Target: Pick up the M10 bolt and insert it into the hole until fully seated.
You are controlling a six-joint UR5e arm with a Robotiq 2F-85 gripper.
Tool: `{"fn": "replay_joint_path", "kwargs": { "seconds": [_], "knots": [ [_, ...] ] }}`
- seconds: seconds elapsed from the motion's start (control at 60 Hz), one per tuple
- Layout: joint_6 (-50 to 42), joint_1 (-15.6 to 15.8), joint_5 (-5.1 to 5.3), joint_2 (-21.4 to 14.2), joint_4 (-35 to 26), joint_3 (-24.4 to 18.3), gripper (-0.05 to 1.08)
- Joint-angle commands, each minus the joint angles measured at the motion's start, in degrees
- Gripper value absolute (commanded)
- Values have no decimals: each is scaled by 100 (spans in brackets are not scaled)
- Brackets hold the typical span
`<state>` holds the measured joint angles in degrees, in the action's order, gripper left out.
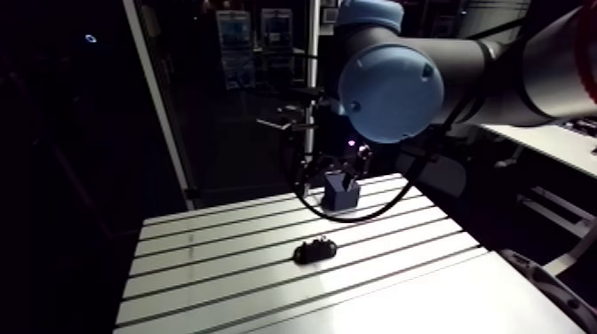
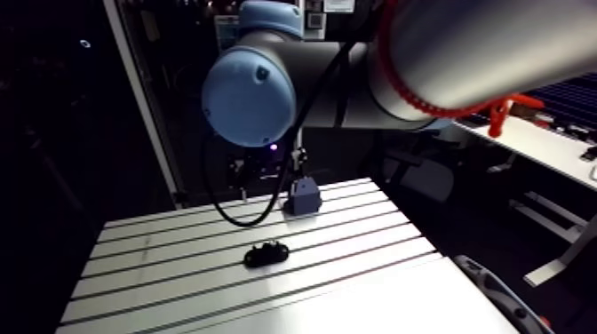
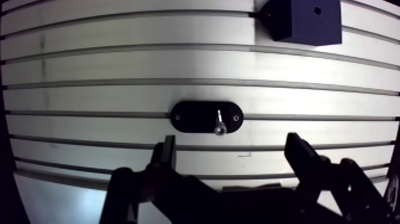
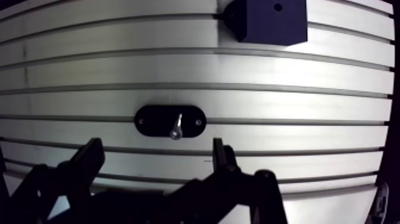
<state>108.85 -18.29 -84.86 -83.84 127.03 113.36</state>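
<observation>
A small silver bolt (image 3: 219,122) stands in a black oval holder (image 3: 190,116) fixed on the slotted aluminium table (image 3: 89,71). In the wrist view the holder lies just ahead of my gripper (image 3: 232,140), roughly centred between the two fingers. The fingers (image 3: 168,149) are spread wide apart with nothing between them. Further ahead and off to one side sits a dark blue block (image 3: 306,24) with a small hole in its upper face. The arm view shows the holder (image 1: 315,251) mid-table and the block (image 1: 341,194) near the far edge.
Long grooves run across the table. A black cable (image 1: 355,213) hangs in a loop from the arm above the table. A white upright post (image 1: 160,98) stands at the table's far left corner. A pale bench (image 1: 551,142) sits off to the right.
</observation>
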Motion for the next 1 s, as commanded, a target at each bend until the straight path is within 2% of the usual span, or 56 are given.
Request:
{"fn": "replay_joint_path", "kwargs": {
  "seconds": [0.017, 0.283, 0.617, 1.0],
  "knots": [
    [-8, -7, -24, 184, 225, 92, 1],
    [-17, 1, -313, 310, 438, 215, 1],
    [-17, 18, -316, 400, 510, 320, 5],
    [-25, 27, -309, 571, 689, 410, 25]
  ]
}}
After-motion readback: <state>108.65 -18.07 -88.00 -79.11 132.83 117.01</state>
